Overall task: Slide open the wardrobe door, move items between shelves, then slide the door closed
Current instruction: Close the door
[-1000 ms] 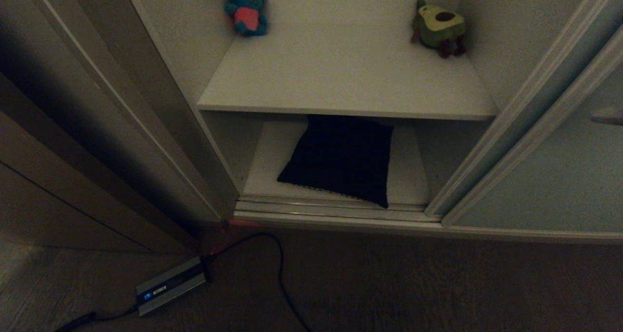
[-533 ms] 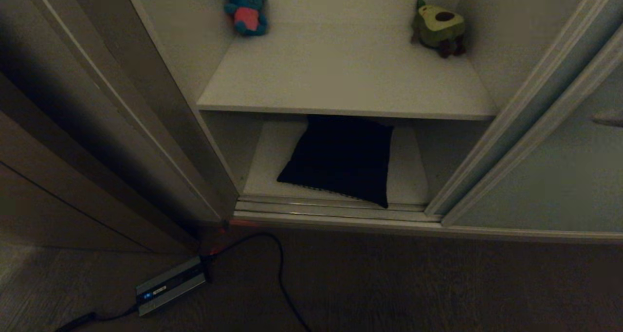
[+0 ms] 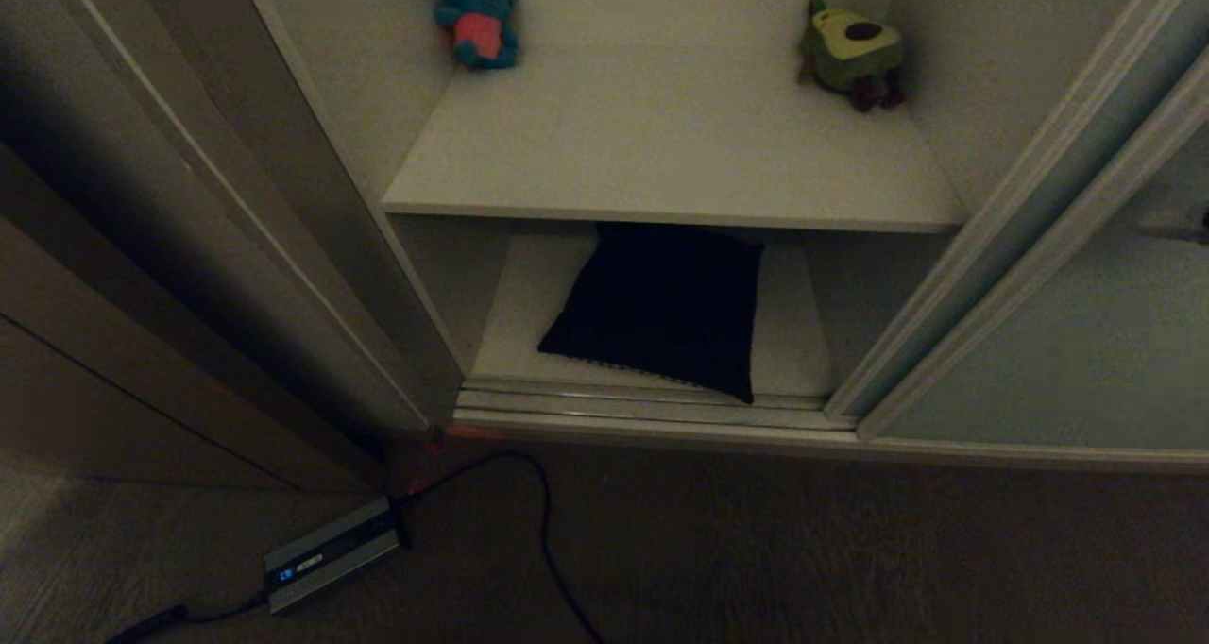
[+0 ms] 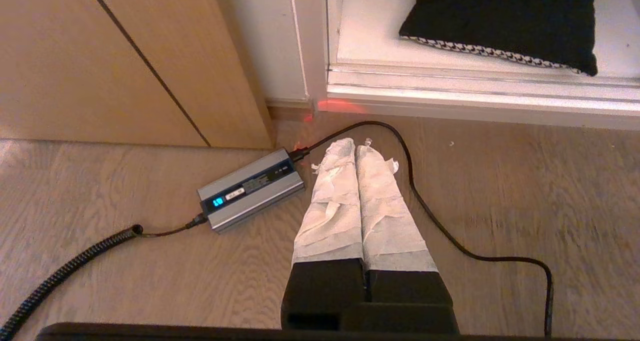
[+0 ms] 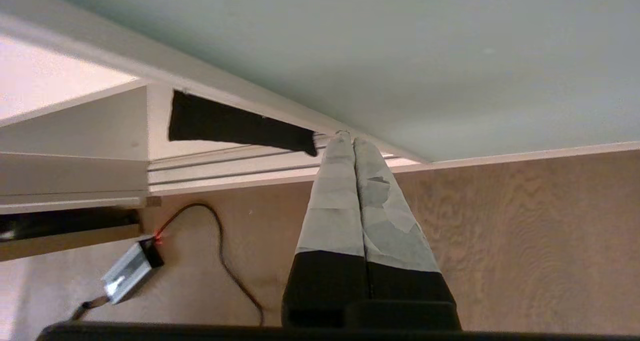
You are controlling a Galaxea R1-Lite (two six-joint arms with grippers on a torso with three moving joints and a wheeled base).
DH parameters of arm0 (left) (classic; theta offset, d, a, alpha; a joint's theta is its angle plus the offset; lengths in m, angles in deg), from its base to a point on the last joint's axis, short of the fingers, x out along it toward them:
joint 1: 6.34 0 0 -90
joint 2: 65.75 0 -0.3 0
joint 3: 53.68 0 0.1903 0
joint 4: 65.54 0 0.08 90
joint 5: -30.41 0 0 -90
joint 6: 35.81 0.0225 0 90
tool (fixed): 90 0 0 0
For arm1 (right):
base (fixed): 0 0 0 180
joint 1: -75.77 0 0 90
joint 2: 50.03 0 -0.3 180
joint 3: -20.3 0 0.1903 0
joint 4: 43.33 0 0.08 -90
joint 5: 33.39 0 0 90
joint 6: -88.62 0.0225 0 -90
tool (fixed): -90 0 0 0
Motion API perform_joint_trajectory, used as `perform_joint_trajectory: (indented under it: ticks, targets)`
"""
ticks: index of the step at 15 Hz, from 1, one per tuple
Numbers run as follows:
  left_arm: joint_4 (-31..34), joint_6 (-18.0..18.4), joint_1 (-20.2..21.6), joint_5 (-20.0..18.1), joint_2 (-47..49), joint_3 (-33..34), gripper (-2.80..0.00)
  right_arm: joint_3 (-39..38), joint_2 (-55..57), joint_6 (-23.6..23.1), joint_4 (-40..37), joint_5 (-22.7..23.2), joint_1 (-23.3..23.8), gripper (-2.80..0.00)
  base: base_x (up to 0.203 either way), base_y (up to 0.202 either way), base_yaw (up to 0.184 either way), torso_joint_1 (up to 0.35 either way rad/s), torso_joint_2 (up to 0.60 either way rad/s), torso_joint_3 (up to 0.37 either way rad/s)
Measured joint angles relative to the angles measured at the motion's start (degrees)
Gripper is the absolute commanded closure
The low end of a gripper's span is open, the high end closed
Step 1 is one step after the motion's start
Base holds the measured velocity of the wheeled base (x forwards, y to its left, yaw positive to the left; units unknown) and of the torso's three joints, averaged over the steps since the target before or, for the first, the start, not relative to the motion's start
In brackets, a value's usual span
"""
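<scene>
Nothing shifts but a blur at the head view's right edge, beside the sliding wardrobe door [image 3: 1058,342].
Both wrist views show the left pincer [image 4: 355,146] and right pincer [image 5: 348,138] shut, empty; cushion [image 3: 661,309] on the lower shelf [image 3: 515,323]; silver box [image 4: 251,196] lettering unreadable.

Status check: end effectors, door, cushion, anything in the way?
Both end effectors, left and right, shut, empty. Door open. Cushion on lower shelf. Cable on floor.
</scene>
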Motion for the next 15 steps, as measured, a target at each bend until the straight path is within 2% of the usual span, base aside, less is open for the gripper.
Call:
perform_joint_trajectory:
  ticks: [5, 10, 15]
  targets:
    - [0.00, -0.01, 0.00, -0.01, 0.00, 0.00, 0.00, 0.93, 1.05, 0.89, 0.06, -0.06, -1.49, 0.00, 0.000, 0.000, 0.000, 0.000, 0.00, 0.000]
    - [0.00, 0.00, 0.00, 0.00, 0.00, 0.00, 0.00, 3.13, 2.72, 0.87, 0.17, -3.08, -2.72, 0.00, 0.000, 0.000, 0.000, 0.000, 0.00, 0.000]
    - [0.00, -0.02, 0.00, 0.00, 0.00, 0.00, 0.00, 2.52, 3.33, 1.03, 2.43, -3.49, -3.64, 0.00, 0.000, 0.000, 0.000, 0.000, 0.00, 0.000]
